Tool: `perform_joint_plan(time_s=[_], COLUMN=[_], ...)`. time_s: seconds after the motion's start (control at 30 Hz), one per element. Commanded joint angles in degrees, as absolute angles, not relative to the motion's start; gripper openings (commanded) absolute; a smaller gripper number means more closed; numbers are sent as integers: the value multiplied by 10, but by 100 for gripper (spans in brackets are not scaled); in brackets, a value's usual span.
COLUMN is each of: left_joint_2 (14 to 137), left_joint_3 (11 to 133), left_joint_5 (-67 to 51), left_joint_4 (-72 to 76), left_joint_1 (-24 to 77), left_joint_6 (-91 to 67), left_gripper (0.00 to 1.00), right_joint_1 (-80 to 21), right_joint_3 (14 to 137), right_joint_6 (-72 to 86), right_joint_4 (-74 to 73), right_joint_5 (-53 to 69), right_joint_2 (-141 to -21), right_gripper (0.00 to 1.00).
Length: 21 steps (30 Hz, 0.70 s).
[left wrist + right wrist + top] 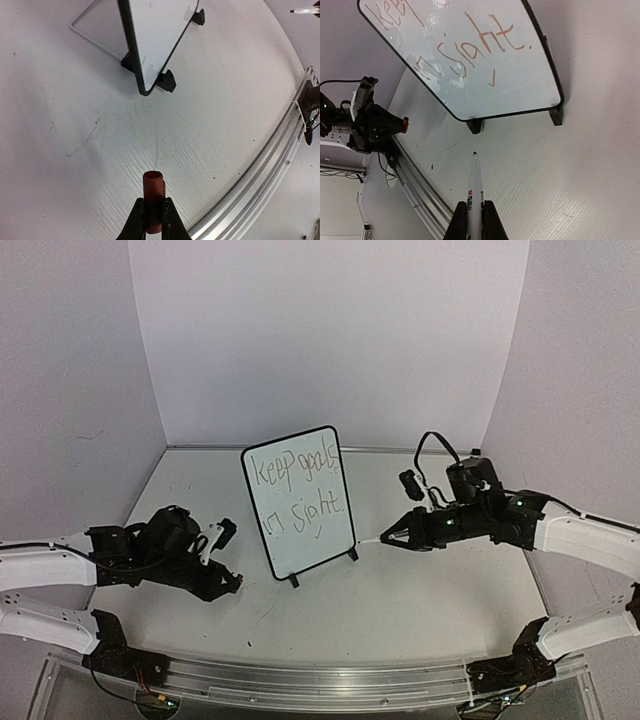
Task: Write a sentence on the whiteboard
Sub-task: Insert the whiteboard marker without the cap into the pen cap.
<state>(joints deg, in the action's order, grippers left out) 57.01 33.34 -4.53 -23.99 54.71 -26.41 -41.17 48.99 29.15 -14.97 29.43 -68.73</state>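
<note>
The whiteboard is seen standing upright on 2 black feet on the white table, turned slightly so that its face is angled toward the right arm. The sentence is written on it in 2 lines, "Keep goals" above "in sight", in thin reddish-brown strokes, with a small tick mark placed beneath the second line.

To the right of the whiteboard, the right gripper is held low, its fingers closed on a white marker. The marker's dark tip is uncapped and pointed at the whiteboard's lower edge, near the right foot but apart from it.

To the left of the whiteboard and nearer the arm bases, the left gripper is held just above the table, its fingers clamped on a red cap. Nothing is touched by the cap except those fingers.
</note>
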Motion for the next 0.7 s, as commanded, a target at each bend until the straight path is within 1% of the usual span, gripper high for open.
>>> perform_joint_plan(time_s=[0.0, 0.27, 0.43, 0.67], left_joint_2=[555, 647, 697, 756], left_joint_3=[336, 409, 427, 453], left_joint_5=[-49, -48, -73, -101], left_joint_4=[-231, -194, -118, -59], left_joint_1=[585, 678, 704, 732], left_joint_6=[-239, -220, -220, -213], left_gripper=[0, 0, 0, 0], right_joint_1=[-412, -416, -418, -426], right_joint_3=[525, 532, 520, 524], right_joint_6=[285, 290, 283, 273], right_joint_4=[-165, -137, -137, -136], right_joint_5=[432, 558, 625, 685], right_joint_2=[-720, -776, -816, -850], right_gripper=[0, 0, 0, 0])
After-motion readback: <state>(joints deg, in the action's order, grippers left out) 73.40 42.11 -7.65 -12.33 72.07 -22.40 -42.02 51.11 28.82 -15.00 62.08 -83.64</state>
